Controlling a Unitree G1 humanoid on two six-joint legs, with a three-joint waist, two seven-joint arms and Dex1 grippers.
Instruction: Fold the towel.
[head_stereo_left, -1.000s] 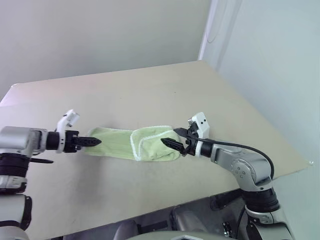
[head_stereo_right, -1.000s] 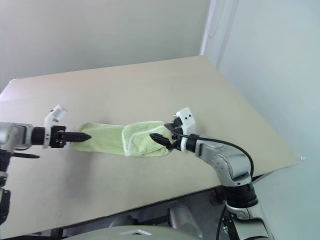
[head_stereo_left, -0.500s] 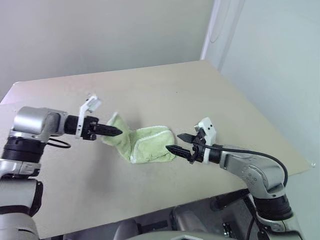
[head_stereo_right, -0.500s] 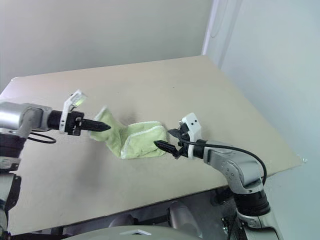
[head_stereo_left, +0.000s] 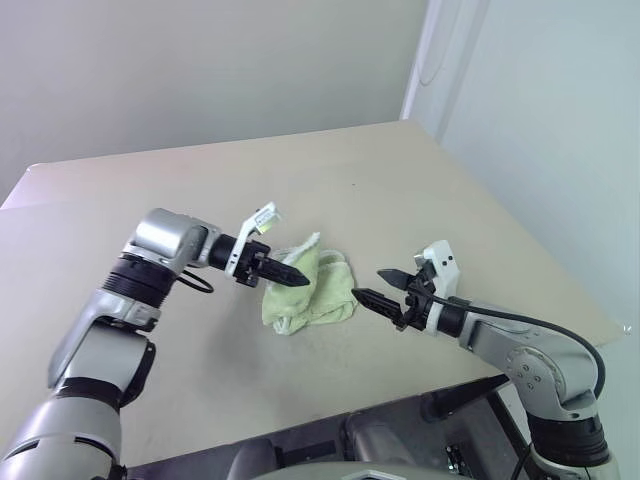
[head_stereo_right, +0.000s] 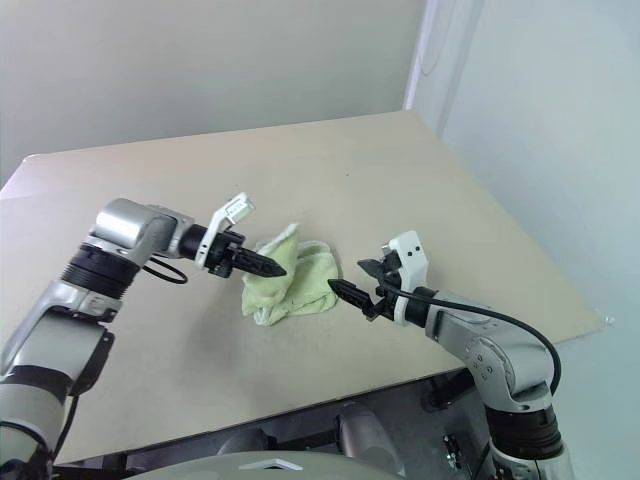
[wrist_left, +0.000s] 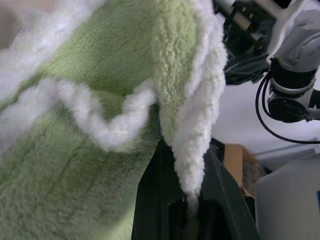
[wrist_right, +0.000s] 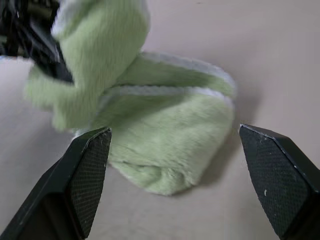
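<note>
My left tool pinches the light green terry towel; left wrist view reveals its white edging. Right tool gapes empty.

Silver-grey arms, black joint rings, black cables; white wrist housings, apparently cameras; black tapered fingers.

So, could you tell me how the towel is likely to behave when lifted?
Probably floppy: the towel droops around the shut left gripper. Likely light, since one pinched edge lifts part of it. Its fluffy pile should grip rather than slip.
</note>
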